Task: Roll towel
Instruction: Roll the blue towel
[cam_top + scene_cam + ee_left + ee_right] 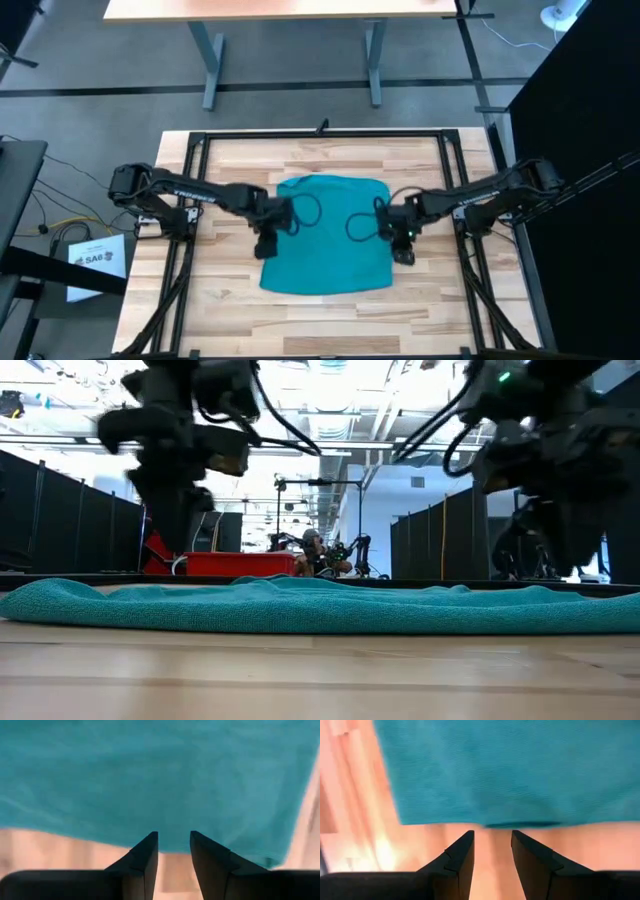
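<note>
A teal towel (325, 236) is laid flat and unrolled at the middle of a pale wooden table (225, 300), seen from above; its nearer edge is slightly wider than its far edge. The left gripper (267, 243) is held above the towel's left edge, toward the near corner; the right gripper (402, 246) is held above the right edge, at roughly the same depth. From table height the towel (320, 605) is seen as one low, even band across the table, with both arms raised clear above it.

In the left wrist view two dark fingers (145, 857) are parted by a narrow gap with nothing between them; the towel (150, 780) fills the space ahead, its edge lying just past the fingertips. In the right wrist view the fingers (461, 857) are likewise slightly apart and empty; the towel (510, 770) edge lies just ahead, with bare wood beneath the tips.

The step in hand is judged to be the first grasp of the near edge. It is best done with both grippers lowered together at matching depth, so the edge is lifted evenly; only the top layer's hem should be pinched; an uneven grip is likely to give a skewed, cone-shaped roll.
</note>
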`<state>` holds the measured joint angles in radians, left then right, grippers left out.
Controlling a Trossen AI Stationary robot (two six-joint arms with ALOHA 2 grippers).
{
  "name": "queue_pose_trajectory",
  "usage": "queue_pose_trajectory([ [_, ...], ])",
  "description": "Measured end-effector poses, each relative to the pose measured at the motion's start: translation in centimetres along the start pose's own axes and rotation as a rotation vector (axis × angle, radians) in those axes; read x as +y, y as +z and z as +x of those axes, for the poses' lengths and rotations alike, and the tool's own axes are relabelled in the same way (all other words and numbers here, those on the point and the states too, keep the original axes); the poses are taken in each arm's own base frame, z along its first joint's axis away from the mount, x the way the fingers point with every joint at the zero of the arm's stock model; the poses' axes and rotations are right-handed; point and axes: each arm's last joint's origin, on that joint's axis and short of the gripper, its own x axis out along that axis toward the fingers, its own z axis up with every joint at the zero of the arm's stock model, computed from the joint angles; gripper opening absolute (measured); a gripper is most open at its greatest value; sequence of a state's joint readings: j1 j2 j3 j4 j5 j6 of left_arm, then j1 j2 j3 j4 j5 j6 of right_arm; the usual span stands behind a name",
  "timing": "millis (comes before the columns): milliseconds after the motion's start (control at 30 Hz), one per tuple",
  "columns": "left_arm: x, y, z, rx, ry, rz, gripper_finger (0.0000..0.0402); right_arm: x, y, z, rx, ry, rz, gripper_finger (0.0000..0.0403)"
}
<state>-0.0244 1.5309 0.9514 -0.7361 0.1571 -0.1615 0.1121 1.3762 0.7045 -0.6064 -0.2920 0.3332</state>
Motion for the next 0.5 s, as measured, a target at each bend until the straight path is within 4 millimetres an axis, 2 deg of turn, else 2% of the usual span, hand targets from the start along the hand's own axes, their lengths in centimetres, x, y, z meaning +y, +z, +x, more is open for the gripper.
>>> queue_pose_trajectory([
  [167, -2.2, -0.3, 1.6, -0.109, -0.049, -0.035, 0.0098, 3.4, -0.3, 0.9, -0.121, 0.087, -0.108, 0.0118],
  [233, -2.9, -0.1, 2.0, -0.161, -0.076, -0.020, 0.0098, 4.2, -0.4, 1.2, -0.154, 0.060, -0.146, 0.0118],
  [500, -4.8, -3.3, 4.7, -0.029, -0.083, -0.050, 0.0098, 4.4, -0.8, 4.1, -0.071, -0.033, -0.161, 0.0118],
])
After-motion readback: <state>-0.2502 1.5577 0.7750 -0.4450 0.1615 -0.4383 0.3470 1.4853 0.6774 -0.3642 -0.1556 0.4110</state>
